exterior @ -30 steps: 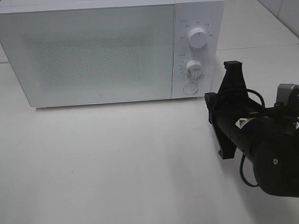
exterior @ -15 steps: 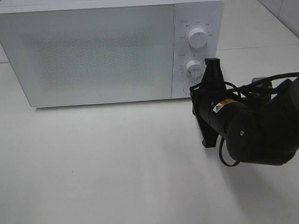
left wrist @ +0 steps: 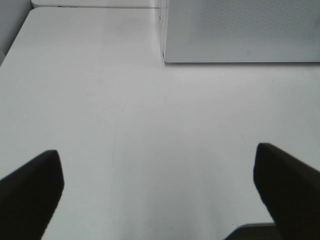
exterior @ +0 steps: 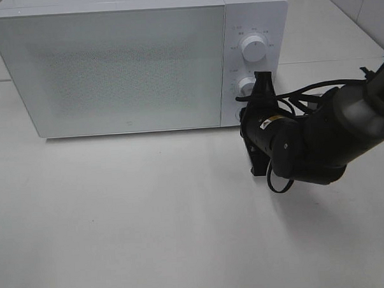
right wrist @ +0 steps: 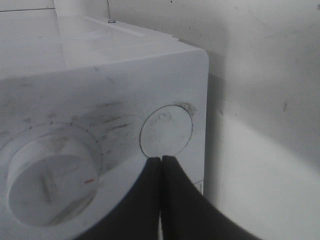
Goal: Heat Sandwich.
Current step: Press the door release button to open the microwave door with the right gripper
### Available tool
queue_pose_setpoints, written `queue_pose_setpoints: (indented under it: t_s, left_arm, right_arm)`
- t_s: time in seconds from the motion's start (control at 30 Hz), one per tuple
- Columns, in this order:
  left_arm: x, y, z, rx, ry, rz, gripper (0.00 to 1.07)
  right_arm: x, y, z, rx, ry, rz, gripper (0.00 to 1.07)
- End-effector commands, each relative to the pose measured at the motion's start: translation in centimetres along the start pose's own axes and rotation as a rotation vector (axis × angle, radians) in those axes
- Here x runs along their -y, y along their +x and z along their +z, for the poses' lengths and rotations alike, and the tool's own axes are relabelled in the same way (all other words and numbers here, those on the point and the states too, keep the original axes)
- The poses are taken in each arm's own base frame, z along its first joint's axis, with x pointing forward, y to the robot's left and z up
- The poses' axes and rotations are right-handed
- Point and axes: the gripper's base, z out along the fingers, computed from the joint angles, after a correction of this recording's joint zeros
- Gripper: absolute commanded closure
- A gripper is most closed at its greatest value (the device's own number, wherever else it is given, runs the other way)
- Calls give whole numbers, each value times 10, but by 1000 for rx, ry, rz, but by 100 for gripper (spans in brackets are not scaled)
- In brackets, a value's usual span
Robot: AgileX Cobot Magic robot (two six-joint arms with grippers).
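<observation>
The white microwave (exterior: 118, 64) stands at the back of the table with its door closed. The sandwich is out of view. My right gripper (exterior: 262, 82) is shut with nothing in it and sits against the control panel, beside the lower dial (exterior: 245, 85). In the right wrist view its closed tips (right wrist: 160, 159) rest just at the rim of the round button (right wrist: 166, 131), with the lower dial (right wrist: 50, 170) next to it. My left gripper (left wrist: 156, 150) hangs open and empty over bare table, off the microwave's (left wrist: 240, 30) left front corner.
The upper dial (exterior: 254, 49) sits above the lower one on the panel. The white table (exterior: 131, 210) stretches in front of the microwave. The right arm's black body and cables (exterior: 313, 139) lie at the right.
The right arm has swung left from the table's right side up to the microwave's control panel, its shut gripper now at the round button. The left gripper stays open.
</observation>
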Motion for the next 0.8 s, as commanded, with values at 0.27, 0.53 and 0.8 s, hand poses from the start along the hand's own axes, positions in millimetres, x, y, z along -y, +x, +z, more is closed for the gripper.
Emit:
queue_pose_setpoints:
  t_s: [0.27, 0.53, 0.8]
  left_arm:
    - [0, 0, 0, 12, -6, -3, 9]
    - [0, 0, 0, 12, -6, -3, 9]
    - [0, 0, 0, 12, -6, -3, 9]
  right_arm:
    - [-4, -3, 20, 15, -1, 1, 107]
    - [-6, -6, 29, 49, -52, 0, 107]
    - [-15, -8, 28, 72, -157, -28, 107]
